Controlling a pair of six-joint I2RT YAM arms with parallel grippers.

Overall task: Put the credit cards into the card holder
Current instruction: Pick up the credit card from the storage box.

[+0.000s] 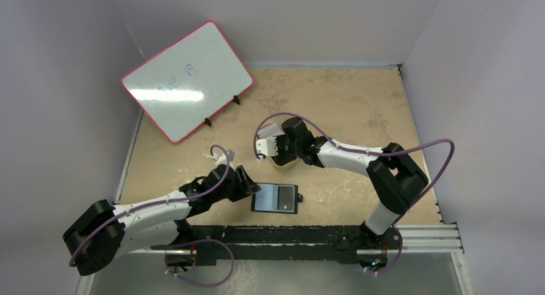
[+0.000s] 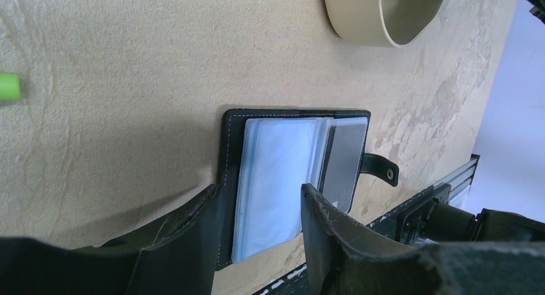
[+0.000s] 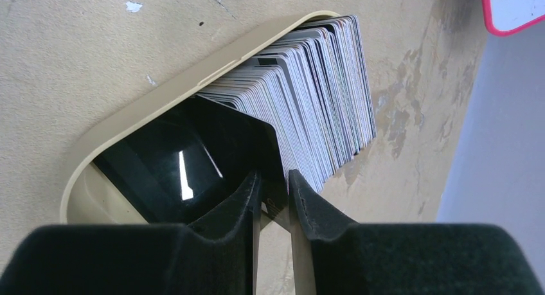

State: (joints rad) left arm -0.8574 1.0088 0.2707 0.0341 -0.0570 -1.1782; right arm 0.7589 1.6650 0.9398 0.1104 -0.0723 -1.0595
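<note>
Now I'm on the pick: my right claw (image 3: 273, 176) sits in the tan tin (image 3: 160, 108), jaws narrow around the nearest of the credit cards (image 3: 315, 108) standing there, though I cannot tell if it bites. Left claw (image 2: 261, 192) hangs released astride the card holder (image 2: 276, 160), lying open on the desk (image 1: 360, 102). Next calls for lifting one card cleanly, alone.

The card holder (image 2: 276, 173) is black with pale blue sleeves, the credit cards (image 3: 315, 108) whitish-grey, the tin (image 3: 160, 105) tan.
</note>
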